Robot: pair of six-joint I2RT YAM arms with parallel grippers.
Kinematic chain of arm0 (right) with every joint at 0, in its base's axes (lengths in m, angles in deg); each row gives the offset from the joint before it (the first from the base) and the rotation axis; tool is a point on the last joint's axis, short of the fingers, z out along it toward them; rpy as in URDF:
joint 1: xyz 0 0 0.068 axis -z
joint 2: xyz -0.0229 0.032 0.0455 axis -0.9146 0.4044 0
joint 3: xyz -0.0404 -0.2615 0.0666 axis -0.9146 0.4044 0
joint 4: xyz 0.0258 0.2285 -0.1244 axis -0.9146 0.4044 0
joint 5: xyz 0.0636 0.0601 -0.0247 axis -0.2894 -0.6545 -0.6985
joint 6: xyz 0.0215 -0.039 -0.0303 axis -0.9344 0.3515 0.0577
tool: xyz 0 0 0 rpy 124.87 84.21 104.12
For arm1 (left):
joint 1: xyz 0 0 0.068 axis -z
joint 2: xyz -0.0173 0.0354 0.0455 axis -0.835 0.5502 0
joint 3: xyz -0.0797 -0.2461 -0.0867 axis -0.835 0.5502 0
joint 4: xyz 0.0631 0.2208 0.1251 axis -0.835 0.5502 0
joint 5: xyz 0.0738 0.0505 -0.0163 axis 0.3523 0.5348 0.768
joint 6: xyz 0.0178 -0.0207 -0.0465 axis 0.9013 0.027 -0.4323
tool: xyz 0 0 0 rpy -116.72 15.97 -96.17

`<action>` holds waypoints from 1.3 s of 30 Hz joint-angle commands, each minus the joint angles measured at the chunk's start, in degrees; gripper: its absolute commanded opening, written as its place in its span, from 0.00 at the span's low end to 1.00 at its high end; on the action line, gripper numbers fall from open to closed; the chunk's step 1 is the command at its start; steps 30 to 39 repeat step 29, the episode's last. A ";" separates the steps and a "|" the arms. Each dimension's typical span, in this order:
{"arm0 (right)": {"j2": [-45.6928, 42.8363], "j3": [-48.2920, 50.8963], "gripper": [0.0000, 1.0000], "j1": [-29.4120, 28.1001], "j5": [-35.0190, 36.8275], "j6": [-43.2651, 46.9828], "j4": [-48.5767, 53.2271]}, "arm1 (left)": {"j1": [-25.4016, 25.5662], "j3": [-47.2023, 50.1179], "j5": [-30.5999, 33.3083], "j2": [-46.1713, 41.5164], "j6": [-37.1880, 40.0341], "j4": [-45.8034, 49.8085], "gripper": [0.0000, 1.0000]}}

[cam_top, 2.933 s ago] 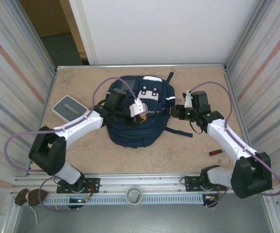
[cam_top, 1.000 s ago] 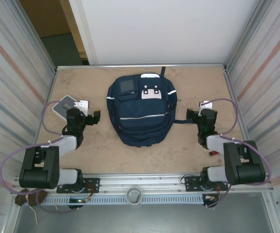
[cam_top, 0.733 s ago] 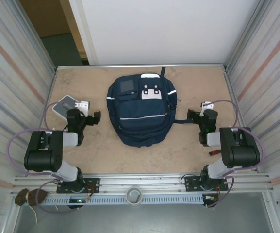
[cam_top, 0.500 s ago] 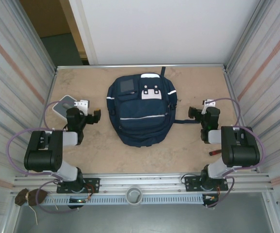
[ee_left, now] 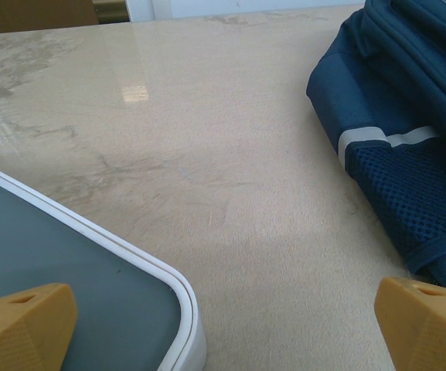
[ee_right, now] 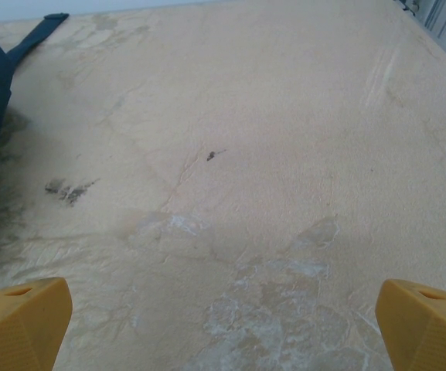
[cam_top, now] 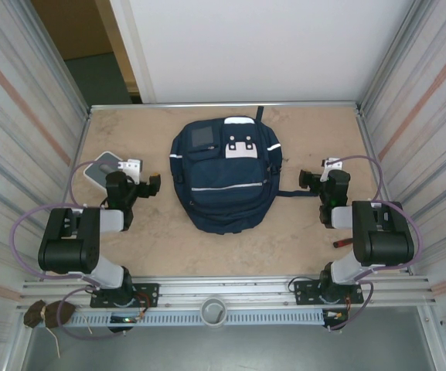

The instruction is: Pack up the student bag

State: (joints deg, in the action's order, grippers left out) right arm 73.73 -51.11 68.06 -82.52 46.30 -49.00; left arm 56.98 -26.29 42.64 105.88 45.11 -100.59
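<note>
The student bag [cam_top: 223, 182] lies flat in the middle of the surface [cam_top: 323, 131], between the 2 arms and apart from both. The left fingers [ee_left: 23, 321] stand wide and empty, between a grey tray [ee_left: 52, 255] and the bag. The right fingers [ee_right: 22, 321] stand wide and empty over bare surface, right of the bag.

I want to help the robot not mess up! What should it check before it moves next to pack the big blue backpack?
1. Left gripper empty, jaws open: ok.
2. Right gripper empty, jaws open: ok.
3. Large navy-blue fabric backpack lying flat on the table: ok.
4. Backpack's main zip open for packing: cannot tell.
5. Flat grey tray with white rim apart from the backpack: ok.
6. Small red object near the table's right edge identified: cannot tell.
</note>
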 commanded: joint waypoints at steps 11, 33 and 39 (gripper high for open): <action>-0.16 -0.81 0.99 0.02 -0.74 -1.13 0.46 | -0.27 -0.73 -0.47 -0.15 -0.34 -0.03 0.99; -0.16 -0.66 0.99 -0.51 -0.04 -0.69 0.00 | -0.32 -0.73 -0.47 -0.15 -0.34 -0.03 0.99; -0.16 -0.66 0.99 -0.51 -0.04 -0.69 0.00 | -0.32 -0.73 -0.47 -0.15 -0.34 -0.03 0.99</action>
